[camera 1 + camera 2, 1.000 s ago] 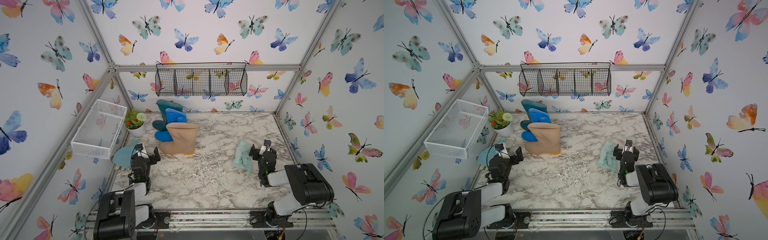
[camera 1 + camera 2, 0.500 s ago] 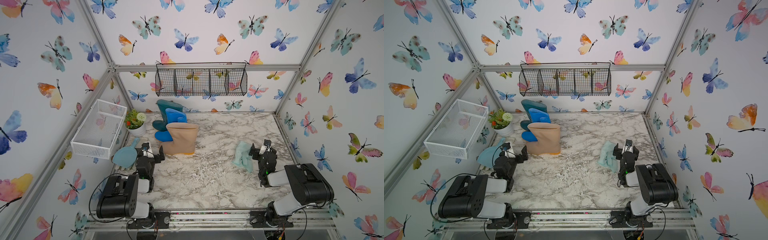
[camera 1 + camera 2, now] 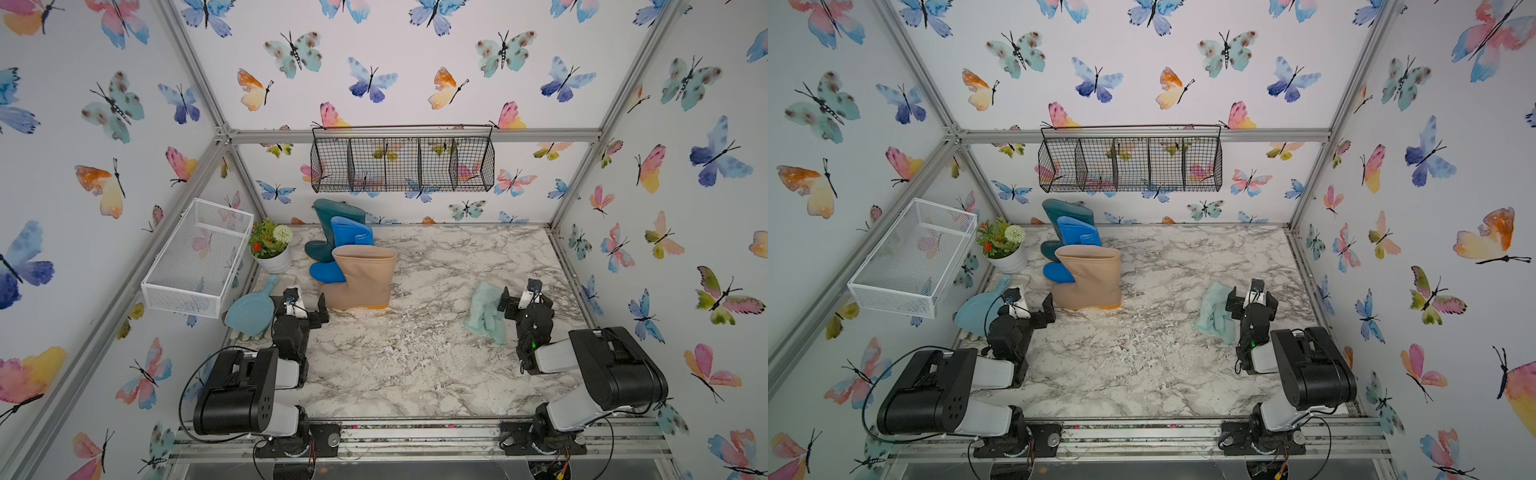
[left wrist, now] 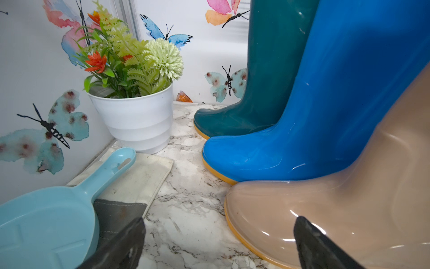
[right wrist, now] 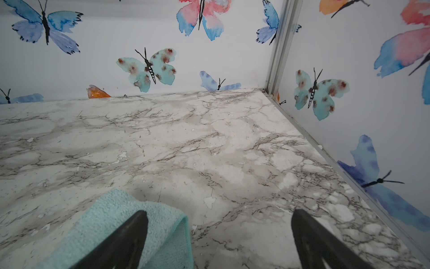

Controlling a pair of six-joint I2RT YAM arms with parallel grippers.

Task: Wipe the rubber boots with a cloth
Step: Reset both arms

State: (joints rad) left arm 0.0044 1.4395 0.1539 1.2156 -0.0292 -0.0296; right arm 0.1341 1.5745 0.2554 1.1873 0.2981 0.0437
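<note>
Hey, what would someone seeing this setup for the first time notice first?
Glossy colour stands out first: the beige boot in front, the blue boot and the teal boot behind it, bunched far left on the marble table by a flowerpot. Then the aqua cloth, crumpled on the right beside the open right gripper.

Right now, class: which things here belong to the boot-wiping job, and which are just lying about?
Job: beige boot, blue boot, teal boot, aqua cloth.
Lying about: blue scoop, potted plant, cream mat, white basket, black wire basket.
</note>
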